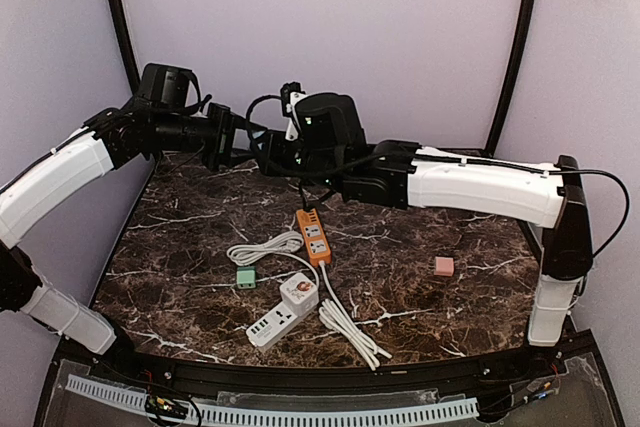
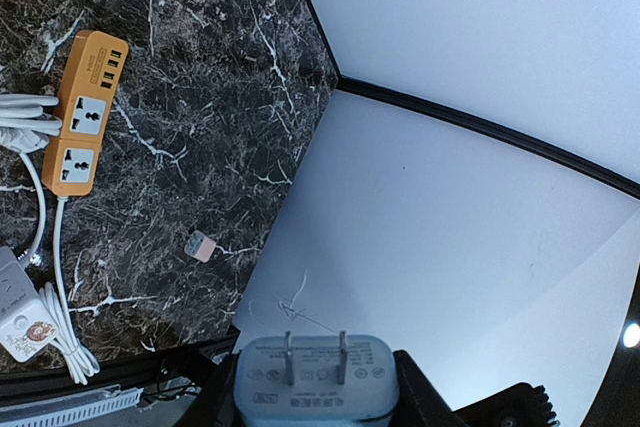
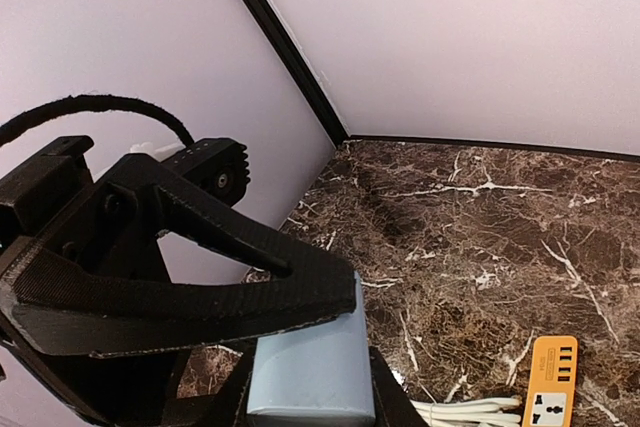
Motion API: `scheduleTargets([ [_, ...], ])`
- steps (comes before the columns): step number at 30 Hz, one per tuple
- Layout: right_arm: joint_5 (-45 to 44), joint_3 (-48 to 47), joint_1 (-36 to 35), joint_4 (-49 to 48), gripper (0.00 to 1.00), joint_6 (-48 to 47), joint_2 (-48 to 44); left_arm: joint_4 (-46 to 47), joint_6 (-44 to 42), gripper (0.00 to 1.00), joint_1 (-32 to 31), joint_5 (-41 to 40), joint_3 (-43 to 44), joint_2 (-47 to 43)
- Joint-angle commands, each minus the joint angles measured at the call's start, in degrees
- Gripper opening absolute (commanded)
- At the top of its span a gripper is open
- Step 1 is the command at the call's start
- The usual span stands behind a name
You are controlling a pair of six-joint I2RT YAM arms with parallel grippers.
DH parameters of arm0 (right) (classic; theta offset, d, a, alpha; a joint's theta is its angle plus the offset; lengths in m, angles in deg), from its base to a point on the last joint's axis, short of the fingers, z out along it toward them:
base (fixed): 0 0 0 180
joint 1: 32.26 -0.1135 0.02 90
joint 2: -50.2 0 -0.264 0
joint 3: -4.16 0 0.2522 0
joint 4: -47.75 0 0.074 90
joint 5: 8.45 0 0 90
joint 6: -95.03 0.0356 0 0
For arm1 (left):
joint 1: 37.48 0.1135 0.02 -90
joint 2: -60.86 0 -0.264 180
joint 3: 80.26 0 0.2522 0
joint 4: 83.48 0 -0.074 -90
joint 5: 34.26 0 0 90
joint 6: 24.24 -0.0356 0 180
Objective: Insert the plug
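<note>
A light-blue plug (image 2: pixel 316 399) with two metal prongs pointing up sits between the dark fingers of my left gripper (image 2: pixel 316 382), which is shut on it. The same plug (image 3: pixel 312 362) shows in the right wrist view between the fingers of my right gripper (image 3: pixel 312 392), which also closes on it, with a left finger (image 3: pixel 250 297) lying across its top. In the top view the two grippers (image 1: pixel 240 142) (image 1: pixel 272 147) meet in mid-air over the back of the table and hide the plug. The orange power strip (image 1: pixel 314 232) with two sockets lies flat below them.
A white power strip (image 1: pixel 270 327) carrying a white cube adapter (image 1: pixel 299 290) lies near the front, with white cables (image 1: pixel 345 325) coiled beside it. A small green block (image 1: pixel 245 277) and a pink block (image 1: pixel 444 265) lie on the marble table (image 1: pixel 450 317). Walls enclose the back and sides.
</note>
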Motion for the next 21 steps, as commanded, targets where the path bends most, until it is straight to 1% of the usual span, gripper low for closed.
scheduleTargets([
  [1,0.37,-2.27,0.20,-1.15,0.29,0.73,1.21,0.67,-0.32,0.01,-0.27,0.24,-0.85,-1.56],
  [6,0.30,-2.75,0.28,-0.93,0.32,0.41,1.24,0.58,-0.55,0.01,-0.23,0.14,-1.05,-1.55],
  [11,0.20,-2.80,0.27,-0.92,0.31,0.34,1.07,0.66,-0.60,0.01,-0.21,0.04,-1.75,-1.72],
  [18,0.03,-2.67,0.26,-0.93,0.28,-0.04,0.99,0.78,-0.77,0.01,-0.22,-0.01,-2.04,-1.66],
  [20,0.04,-2.75,0.30,-0.98,0.26,-0.12,1.06,0.91,-0.74,0.01,-0.15,-0.01,-2.26,-1.65],
  [21,0.07,-2.82,0.32,-0.98,0.23,-0.07,1.07,0.94,-0.75,0.01,-0.26,-0.04,-2.39,-1.70],
])
